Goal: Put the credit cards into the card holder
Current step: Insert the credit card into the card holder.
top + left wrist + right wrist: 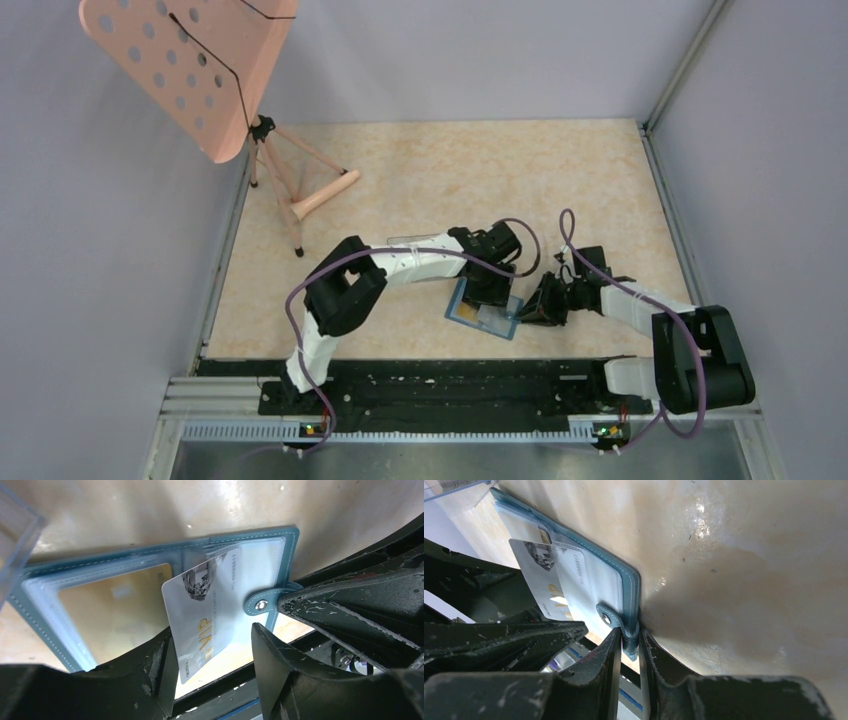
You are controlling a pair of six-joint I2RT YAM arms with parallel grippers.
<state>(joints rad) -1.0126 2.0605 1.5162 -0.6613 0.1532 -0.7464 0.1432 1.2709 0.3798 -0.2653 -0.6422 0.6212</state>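
The small teal-blue folding card holder (483,320) (100,565) (629,585) lies open and flat on the beige marbled counter (450,170), close to the near edge and right of the middle, between the two pincers.

The left pincer (490,290) (212,630) hangs directly over it, jaws apart. A whitish credit card with gold "VIP" lettering (205,610) (541,575) lies tilted between those jaws. Its far end rests on the right half of the holder; whether it has entered a pocket there I cannot tell. Its near end sticks out past the holder's near edge. One long edge of the card touches one finger (162,665); a clear gap separates the other edge from the opposite finger (280,670).

An orange-yellow credit card (115,605) sits behind the clear window in the holder's left half.

The right pincer (535,310) (630,642) is clamped on the holder's right edge, just beside the small snap tab (260,605) (606,616).

A clear plastic box (15,530) stands just beyond the holder's far left corner.
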